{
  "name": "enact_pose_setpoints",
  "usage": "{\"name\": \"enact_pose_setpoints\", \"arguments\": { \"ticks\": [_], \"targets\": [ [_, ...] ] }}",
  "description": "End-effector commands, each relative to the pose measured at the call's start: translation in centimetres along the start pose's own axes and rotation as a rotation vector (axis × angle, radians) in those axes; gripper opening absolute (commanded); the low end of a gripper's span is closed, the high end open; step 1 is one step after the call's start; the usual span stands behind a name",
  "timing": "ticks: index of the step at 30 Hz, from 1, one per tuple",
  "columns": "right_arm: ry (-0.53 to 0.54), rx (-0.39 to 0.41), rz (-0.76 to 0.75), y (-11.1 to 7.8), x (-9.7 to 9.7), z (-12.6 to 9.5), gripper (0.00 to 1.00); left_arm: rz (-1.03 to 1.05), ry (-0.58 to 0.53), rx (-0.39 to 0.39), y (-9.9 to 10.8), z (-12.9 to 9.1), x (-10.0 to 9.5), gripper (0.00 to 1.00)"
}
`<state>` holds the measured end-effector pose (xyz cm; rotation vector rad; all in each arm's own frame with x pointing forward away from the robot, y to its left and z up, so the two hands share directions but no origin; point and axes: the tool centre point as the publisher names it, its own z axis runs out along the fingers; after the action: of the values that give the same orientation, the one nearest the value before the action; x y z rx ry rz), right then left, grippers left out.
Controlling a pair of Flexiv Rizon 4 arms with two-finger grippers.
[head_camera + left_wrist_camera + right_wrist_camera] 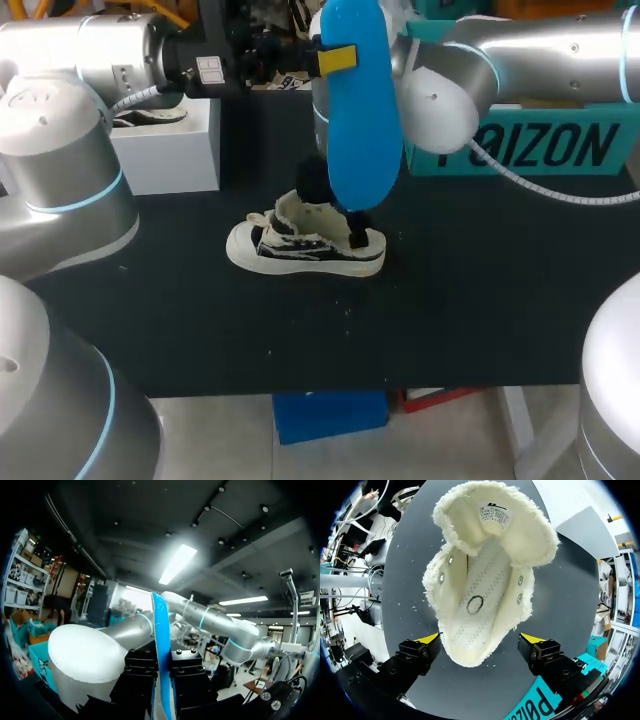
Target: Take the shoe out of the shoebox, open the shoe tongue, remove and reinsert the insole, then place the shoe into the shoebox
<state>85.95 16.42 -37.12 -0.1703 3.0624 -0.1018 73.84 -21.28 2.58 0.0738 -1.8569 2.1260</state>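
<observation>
Head view first: the black table (480, 300) spreads wide beneath both arms, the left arm (90, 50) coming in from its side and the right arm (540, 50) sweeping across from the other. Next biggest is the teal shoebox (540, 150), which sits on the table behind the right claw (480, 639) and out to its side, well apart from the fingers. A white box (165, 150) stands off on the far side from that claw, lower than the left claw (332, 60) and apart from it. Now the shoe (305, 240), a cream high-top with dark marks: it stands upright on its sole in the middle of the table, directly under the right claw. Right wrist view looks straight down into it, with the tongue (495, 515) folded well open ahead of the claw and the stitched bed inside laid bare. That right claw is spread wide, one yellow tip on each side of the heel end, close by but apparently not touching, and it grips nothing. Up high, the blue insole (358, 110) hangs on end well above the shoe. Left wrist view shows it edge-on between the black fingers (192, 680) of the left claw, which are pressed onto it from both sides in a firm pinch.
</observation>
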Motion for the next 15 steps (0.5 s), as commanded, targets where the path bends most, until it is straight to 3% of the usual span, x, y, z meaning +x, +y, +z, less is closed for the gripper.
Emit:
{"name": "enact_pose_setpoints", "arguments": {
  "ticks": [1,9,15],
  "targets": [
    [0.001,0.059,0.010,0.28,-0.05,0.06,1.00,0.002,-0.004,0.002,0.10,0.10,0.03,0.00],
    [0.005,-0.114,0.015,-0.07,0.15,0.14,1.00,0.002,-0.004,0.002,0.10,0.10,0.03,0.00],
    [-0.017,-0.320,0.016,-0.06,0.16,0.16,1.00,0.002,-0.004,0.002,0.10,0.10,0.03,0.00]
  ]
}}
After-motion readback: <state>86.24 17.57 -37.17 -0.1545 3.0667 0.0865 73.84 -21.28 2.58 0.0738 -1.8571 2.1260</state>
